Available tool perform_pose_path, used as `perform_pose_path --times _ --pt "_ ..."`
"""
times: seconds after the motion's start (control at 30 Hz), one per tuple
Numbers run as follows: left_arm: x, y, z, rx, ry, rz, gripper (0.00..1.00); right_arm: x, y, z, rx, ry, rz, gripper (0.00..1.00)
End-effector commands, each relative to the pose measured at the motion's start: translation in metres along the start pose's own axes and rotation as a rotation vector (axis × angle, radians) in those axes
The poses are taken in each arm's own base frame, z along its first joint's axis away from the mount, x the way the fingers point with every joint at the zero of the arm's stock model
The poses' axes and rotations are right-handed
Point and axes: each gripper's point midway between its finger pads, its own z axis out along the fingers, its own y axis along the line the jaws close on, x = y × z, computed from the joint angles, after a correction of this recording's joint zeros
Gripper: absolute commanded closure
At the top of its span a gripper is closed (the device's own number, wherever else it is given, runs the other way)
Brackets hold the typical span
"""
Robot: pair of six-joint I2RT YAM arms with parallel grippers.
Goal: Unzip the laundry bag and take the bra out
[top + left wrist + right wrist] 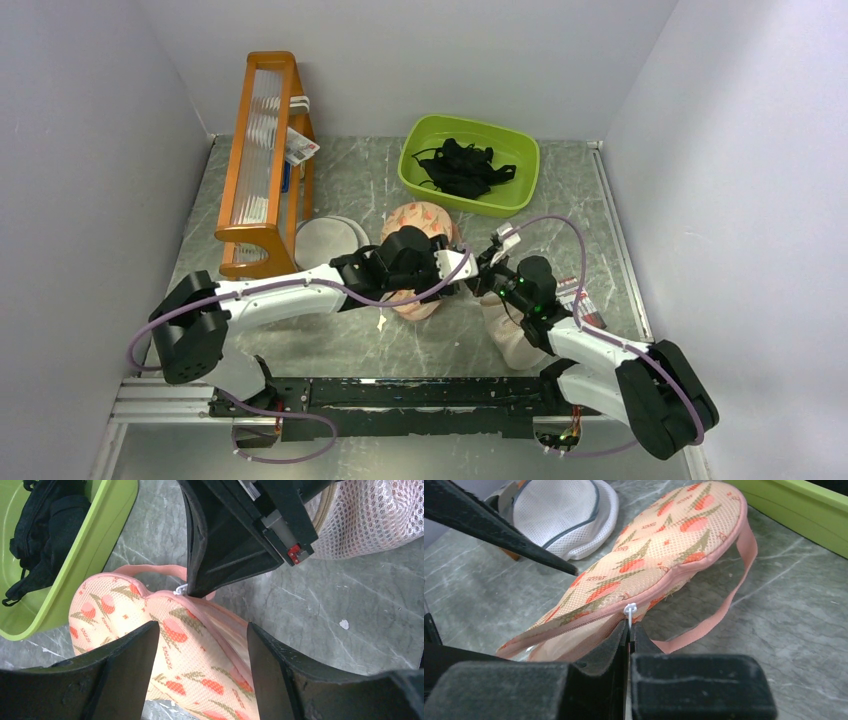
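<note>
Near the worktop's (330, 345) front edge, R side, lies a plain mesh pouch (505, 338). Just past it, mid-worktop, the right tool (629, 628) is pinched tight on the little white zip pull (629, 611) of the laundry bag (664, 545), zip partly open, & the left tool (200, 630) hangs over the bag w/ fingers spread wide. By the far edge, R of middle, a green tub (528, 175) holds black clothes (462, 167).
</note>
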Motion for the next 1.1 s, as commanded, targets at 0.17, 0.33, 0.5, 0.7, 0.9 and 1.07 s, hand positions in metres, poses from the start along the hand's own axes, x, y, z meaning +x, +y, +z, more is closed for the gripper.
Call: perform_pose_path --times 0.17,0.33,0.5,0.7,0.9,1.07 --pt "0.007 0.012 0.021 -0.065 0.067 -0.042 0.27 -0.009 0.019 0.002 -0.104 -0.043 -0.034 1.0" --pt "0.016 0.014 0.027 -0.082 0.11 -0.038 0.29 -0.01 0.019 0.003 -0.102 -0.044 -0.039 1.0" --pt "0.019 0.027 0.021 -0.152 0.123 -0.01 0.53 -0.01 0.011 0.002 -0.051 -0.042 -0.038 1.0" --pt "0.012 0.031 0.01 -0.162 0.089 0.028 0.83 -0.006 -0.008 0.003 0.057 -0.022 -0.015 1.0" --pt "0.001 0.03 -0.002 -0.15 0.041 0.053 0.93 0.008 -0.036 0.009 0.207 0.046 0.043 1.0" --pt "-0.004 0.028 -0.012 -0.133 0.016 0.082 0.93 0.013 -0.047 0.012 0.252 0.065 0.076 1.0"
